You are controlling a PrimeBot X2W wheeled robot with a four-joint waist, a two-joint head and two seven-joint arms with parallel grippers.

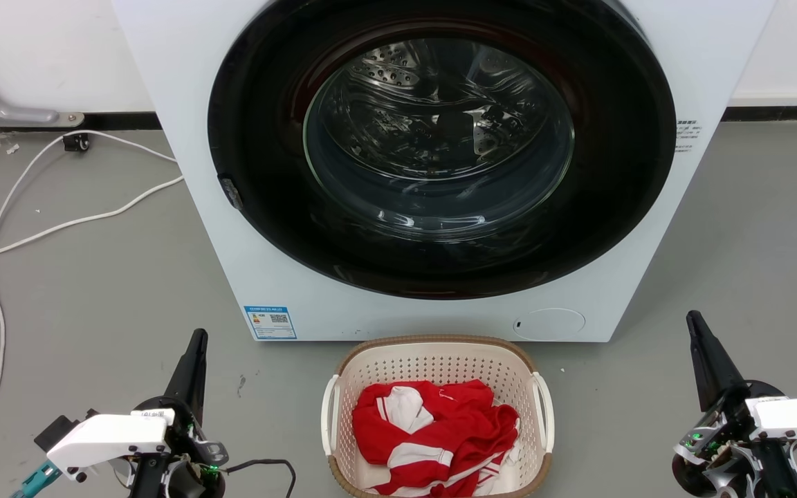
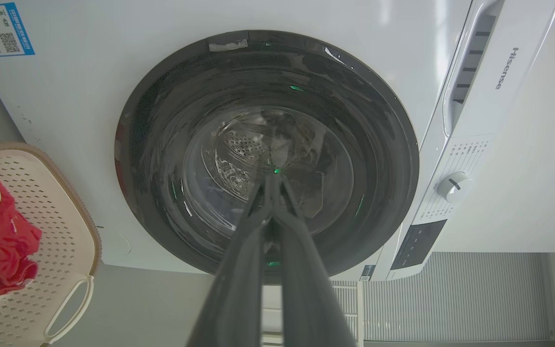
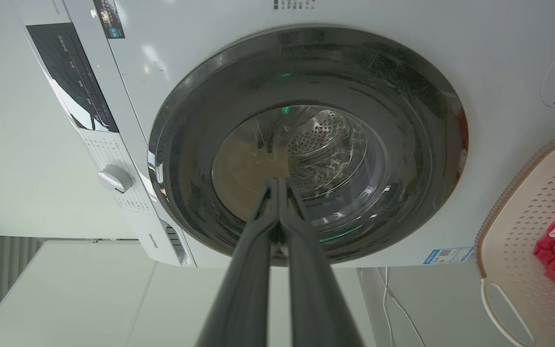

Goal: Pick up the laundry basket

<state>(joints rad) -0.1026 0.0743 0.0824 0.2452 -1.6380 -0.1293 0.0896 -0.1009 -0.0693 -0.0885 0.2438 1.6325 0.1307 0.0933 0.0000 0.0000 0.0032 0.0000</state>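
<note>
A small cream plastic laundry basket [image 1: 440,364] is seen standing upright on the grey floor [image 1: 94,290], just in front of the white washing machine [image 1: 191,138] and below its round door. Its shape is a rounded rectangle, its walls are pierced with rows of small holes, and its top edge is bound by a brown woven-look rim [image 1: 440,339]. A white loop handle [image 1: 329,415] is set on each short side. A crumpled red and white garment [image 1: 433,432] is held inside, covering most of the bottom. In the left wrist view the basket [image 2: 60,226] is shown at the edge, as in the right wrist view [image 3: 537,202].
</note>
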